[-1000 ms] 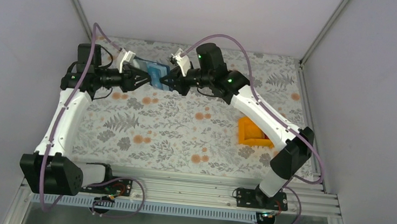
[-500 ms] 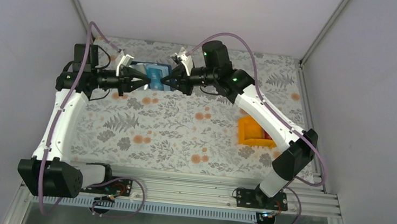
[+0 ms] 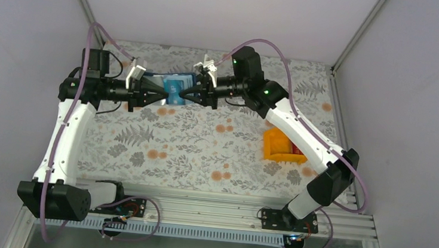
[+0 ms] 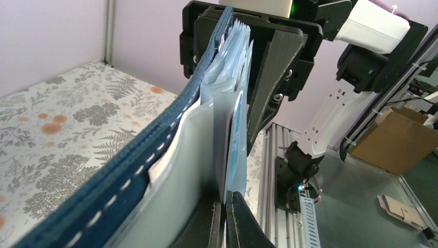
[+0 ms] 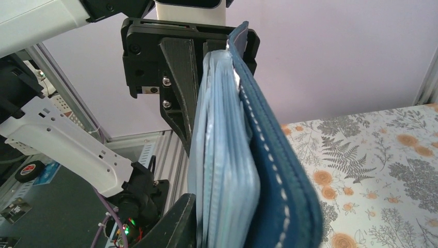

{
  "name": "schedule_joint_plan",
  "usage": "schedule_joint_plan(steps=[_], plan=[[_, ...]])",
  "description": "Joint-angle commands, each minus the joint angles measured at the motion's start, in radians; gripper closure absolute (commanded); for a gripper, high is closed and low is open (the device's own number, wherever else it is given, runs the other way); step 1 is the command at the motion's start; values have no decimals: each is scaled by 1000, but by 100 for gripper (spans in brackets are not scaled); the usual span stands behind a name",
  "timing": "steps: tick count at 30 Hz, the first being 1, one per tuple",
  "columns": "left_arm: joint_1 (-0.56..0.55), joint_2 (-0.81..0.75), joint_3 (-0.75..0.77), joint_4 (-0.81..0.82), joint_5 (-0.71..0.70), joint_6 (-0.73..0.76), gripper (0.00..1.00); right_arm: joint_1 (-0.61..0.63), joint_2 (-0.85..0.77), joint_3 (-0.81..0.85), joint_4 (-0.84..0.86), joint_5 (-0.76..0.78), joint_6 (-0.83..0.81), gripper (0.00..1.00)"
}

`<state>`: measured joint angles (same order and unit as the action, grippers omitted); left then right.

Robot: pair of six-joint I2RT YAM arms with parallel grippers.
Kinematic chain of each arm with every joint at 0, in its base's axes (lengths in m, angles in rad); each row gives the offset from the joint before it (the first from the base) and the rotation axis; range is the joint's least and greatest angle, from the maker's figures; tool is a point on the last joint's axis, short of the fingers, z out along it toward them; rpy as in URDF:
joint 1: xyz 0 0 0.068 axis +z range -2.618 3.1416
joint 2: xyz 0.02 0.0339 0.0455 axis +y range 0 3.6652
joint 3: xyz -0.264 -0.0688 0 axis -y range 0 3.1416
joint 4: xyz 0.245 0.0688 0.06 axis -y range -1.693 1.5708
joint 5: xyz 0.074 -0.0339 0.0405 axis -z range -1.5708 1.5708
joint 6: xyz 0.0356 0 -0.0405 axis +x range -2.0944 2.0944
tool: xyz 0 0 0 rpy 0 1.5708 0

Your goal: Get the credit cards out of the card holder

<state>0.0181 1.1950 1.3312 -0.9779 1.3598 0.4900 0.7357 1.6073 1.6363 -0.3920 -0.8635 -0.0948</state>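
The card holder [image 3: 175, 87] hangs in the air over the far middle of the table, stretched between my two grippers. Its navy stitched outside [image 4: 155, 150] faces the table's far side and its pale blue pockets [image 5: 222, 155] face the arm bases. My left gripper [image 3: 164, 97] is shut, with the edge of a thin blue credit card [image 4: 236, 144] pinched between its fingertips [image 4: 243, 217]. From the other end, my right gripper [image 3: 185, 94] has the holder's thick edge [image 5: 274, 170] between its jaws. One of its fingers [image 5: 178, 217] lies against the pockets; the other is hidden behind the holder.
An orange bin [image 3: 278, 147] stands on the flowered tablecloth at the right, below the right forearm, with something red at its right side. Purple walls close in the back and both sides. The metal rail with the arm bases [image 3: 209, 210] runs along the near edge.
The left jaws have closed on the card's edge. Both grippers and the holder have shifted slightly toward the near side, and the right wrist has drawn back to the right.
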Motion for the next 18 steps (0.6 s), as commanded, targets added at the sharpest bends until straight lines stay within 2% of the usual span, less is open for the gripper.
schedule_joint_plan(steps=[1,7,11,14,18], plan=[[-4,-21,18,32,-5,-1,98,-34,-16,-23,29,-58,-20,73],[-4,-19,23,40,-48,-8,98,-82,-30,-29,-16,-89,-50,76],[-3,-16,24,42,-45,-10,98,-89,-18,-19,-35,-130,-55,95],[-3,-14,23,46,-43,-13,98,-89,-13,-18,-35,-168,-57,96],[-1,-14,36,32,-60,1,98,-98,-31,-37,-25,-132,-65,96]])
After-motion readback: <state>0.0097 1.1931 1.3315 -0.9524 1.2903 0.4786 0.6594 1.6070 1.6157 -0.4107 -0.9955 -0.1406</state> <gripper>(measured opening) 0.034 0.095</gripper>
